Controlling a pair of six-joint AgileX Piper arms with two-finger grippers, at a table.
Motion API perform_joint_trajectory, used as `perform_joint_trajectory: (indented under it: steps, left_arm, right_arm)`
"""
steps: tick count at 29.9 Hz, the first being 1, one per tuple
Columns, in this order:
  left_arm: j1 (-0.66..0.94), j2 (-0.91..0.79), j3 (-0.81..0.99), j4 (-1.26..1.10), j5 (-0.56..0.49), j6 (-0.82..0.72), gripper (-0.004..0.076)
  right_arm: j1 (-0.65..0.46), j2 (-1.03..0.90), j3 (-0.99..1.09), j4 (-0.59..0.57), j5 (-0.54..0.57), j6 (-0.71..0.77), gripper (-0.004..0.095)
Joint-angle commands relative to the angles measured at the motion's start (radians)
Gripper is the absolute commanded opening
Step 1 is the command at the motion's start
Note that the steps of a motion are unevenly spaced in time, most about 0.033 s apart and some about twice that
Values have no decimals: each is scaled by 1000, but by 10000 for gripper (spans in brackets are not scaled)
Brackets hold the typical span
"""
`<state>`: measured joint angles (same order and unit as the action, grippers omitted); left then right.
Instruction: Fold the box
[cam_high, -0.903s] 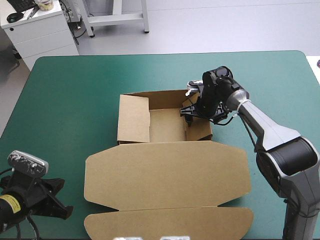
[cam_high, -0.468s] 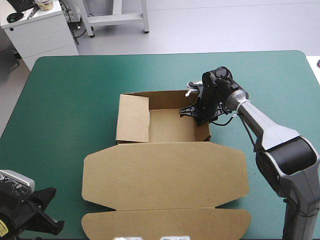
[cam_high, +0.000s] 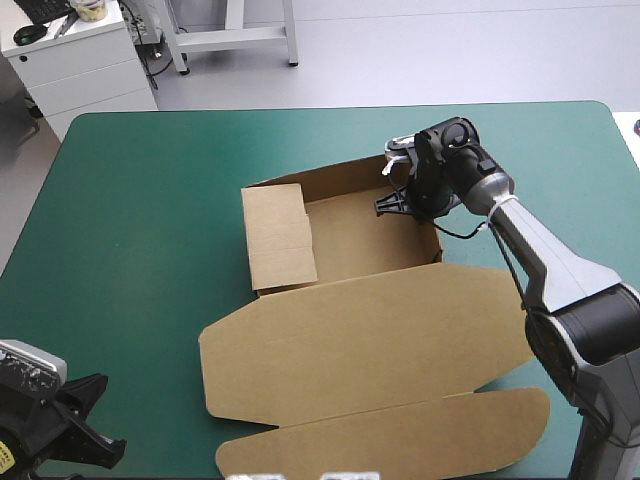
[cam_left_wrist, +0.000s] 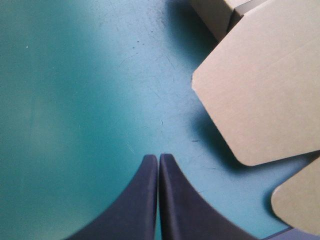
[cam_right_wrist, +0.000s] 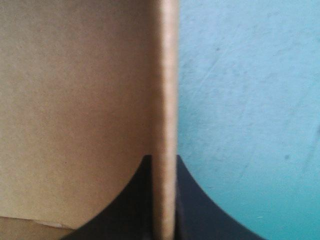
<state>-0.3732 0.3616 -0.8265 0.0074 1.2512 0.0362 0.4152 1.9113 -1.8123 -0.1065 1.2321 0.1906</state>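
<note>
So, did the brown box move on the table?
Yes. The box has slid toward the right edge of the table and turned a little, its right tray corner swinging toward the far edge.

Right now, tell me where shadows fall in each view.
High view: soft, even light, hardly any shadow around the box. Left wrist view: its lid throws a dark band onto the teal-green cover, off to one side of the shut left gripper. Right wrist view: no clear shadow beside the wall that the right gripper pinches.
</note>
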Motion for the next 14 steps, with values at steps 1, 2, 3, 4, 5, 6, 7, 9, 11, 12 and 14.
perform_joint_trajectory:
  steps: [1, 2, 3, 4, 5, 6, 7, 9, 11, 12, 14]
  left_arm:
    - [-5, 13, -22, 2, -20, -3, -10]
    - [-5, 13, -22, 2, -20, -3, -10]
    - [-5, 13, -22, 2, -20, -3, -10]
    - [-5, 13, -22, 2, -20, -3, -10]
    - [-5, 13, -22, 2, -20, -3, -10]
    - [-5, 13, -22, 0, -20, -3, -10]
    - [-5, 13, -22, 0, -20, -5, -10]
    - [-5, 13, -22, -1, -20, -5, -10]
    - [-5, 13, -22, -1, -20, -5, -10]
    - [-5, 13, -22, -1, -20, -5, -10]
    - [-5, 13, -22, -1, -20, -5, -10]
  right_arm:
    - [-68, -92, -36, -108, 22, -24, -20]
    - [-99, -97, -36, -110, 22, -38, -20]
    - [-135, -103, -36, -110, 22, -54, -20]
    - [-172, -105, -36, -110, 22, -63, -20]
    - [-204, -104, -36, -110, 22, -68, -20]
    - [-246, -104, -36, -110, 22, -68, -20]
    - [-288, -104, -36, -110, 20, -68, -20]
    - [-365, -103, -36, -97, 6, -81, -20]
    - [-448, -103, -36, -85, -17, -90, -20]
    - [-486, -103, -36, -85, -25, -90, -20]
    - [-555, -103, -36, -85, -43, -90, -20]
